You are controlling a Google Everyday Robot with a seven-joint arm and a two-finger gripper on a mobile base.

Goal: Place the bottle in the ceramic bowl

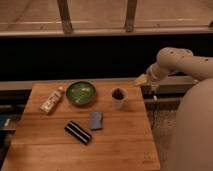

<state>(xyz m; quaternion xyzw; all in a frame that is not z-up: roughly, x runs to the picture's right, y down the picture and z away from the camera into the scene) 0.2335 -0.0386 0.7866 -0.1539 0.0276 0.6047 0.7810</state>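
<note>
Bottle (51,100) lies flat just left of ceramic bowl (81,93) — we judge it light, rigid, slick, best taken mid-body; pincer (142,80) hangs beyond the table's (120,145) far right corner, state we cannot tell.

Dim warm light; tool (142,80) nr table (120,145) edge.

On the table (120,147), bottle (51,101) left of ceramic bowl (81,93), cup (118,98) right, pincer (143,80) past the right edge.
</note>
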